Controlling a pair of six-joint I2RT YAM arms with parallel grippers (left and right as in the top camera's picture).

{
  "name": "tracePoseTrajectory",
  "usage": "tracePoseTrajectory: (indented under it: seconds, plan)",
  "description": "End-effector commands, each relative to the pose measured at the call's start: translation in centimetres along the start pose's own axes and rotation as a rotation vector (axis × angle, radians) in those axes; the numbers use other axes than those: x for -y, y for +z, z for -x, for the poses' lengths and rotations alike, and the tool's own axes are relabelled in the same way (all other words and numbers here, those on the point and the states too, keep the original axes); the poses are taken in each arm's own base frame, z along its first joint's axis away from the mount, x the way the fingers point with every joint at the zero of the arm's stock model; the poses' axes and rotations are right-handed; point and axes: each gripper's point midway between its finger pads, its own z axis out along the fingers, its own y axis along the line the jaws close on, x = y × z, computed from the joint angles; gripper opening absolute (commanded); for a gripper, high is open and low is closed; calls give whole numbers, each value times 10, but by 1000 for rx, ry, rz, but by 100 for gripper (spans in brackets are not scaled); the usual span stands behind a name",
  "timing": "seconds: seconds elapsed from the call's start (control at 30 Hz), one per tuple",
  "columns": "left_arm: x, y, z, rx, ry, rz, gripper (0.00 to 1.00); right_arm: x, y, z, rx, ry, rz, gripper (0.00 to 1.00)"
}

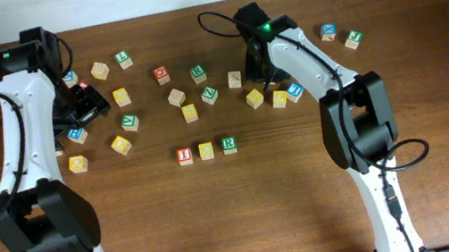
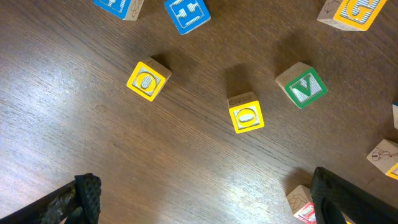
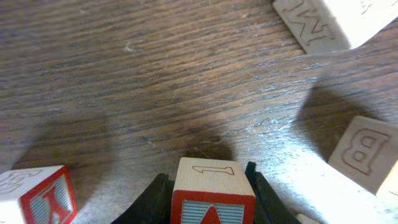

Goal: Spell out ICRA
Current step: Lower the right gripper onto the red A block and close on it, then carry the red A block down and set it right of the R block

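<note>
The table (image 3: 155, 74) is made of dark wood with a clear grain and a slight sheen. The A block (image 3: 212, 177) is made of pale matt wood, painted on one face.

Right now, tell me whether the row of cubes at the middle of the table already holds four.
No, the overhead view shows only three in that row: the red I cube, the yellow cube and the green R cube.
</note>
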Motion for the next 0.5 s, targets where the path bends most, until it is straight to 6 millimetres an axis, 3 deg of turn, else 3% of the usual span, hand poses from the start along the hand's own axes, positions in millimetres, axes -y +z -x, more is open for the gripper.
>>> tracePoseTrajectory:
  seconds: [0.0,0.07,0.13,0.23,0.3,0.47]
  plan:
    - [-1,-4,1,7,-8,-11,99,1,-72,32,118,-14,51,26]
    - [-1,-4,1,7,-8,-11,99,2,-90,24,91,-18,72,26]
    - [-1,-4,1,7,-8,-11,99,0,-103,-1,-12,-65,124,26]
    - [-1,-4,1,7,-8,-11,99,-7,-107,-36,-165,-163,202,26]
    - [-1,-4,1,7,-8,-11,99,-1,-111,-60,-265,-173,187,26]
    - [-1,-4,1,7,-8,-11,99,-8,-102,-100,-362,-281,153,26]
